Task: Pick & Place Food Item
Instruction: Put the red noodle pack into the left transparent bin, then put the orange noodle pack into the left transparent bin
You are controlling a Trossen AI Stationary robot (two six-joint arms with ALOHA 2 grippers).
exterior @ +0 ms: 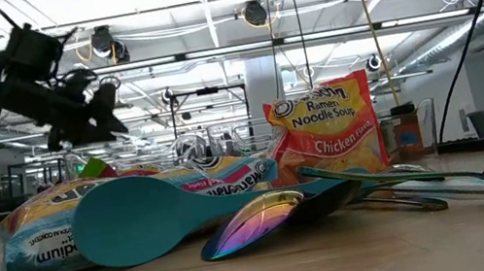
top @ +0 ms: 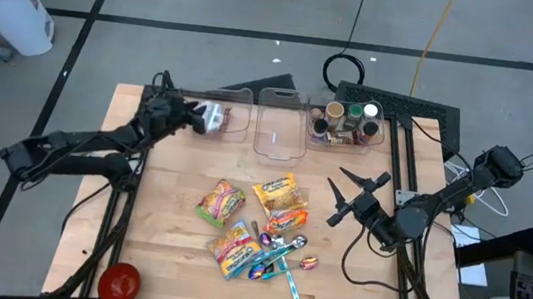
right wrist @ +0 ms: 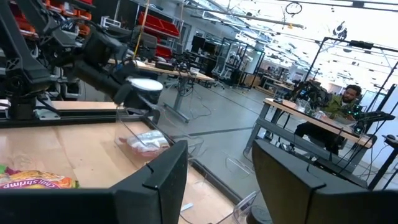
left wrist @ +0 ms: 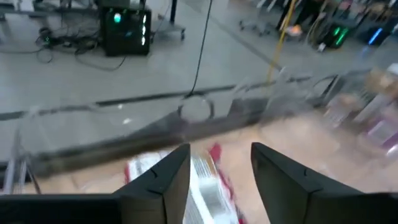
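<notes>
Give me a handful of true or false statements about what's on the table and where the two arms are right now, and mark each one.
1. The left end effector is over the leftmost clear bin, above a white and red packet. True.
2. The middle clear bin holds ramen packets. False: it looks empty; the ramen packets lie on the wooden table.
3. The right end effector has its fingers apart and holds nothing. True.
4. The red bowl sits in the far right corner. False: it is at the near left corner.
5. Bottles and jars fill the rightmost bin. True.
6. The teal spoon is hanging from the right arm. False: it lies on the table among the packets.
</notes>
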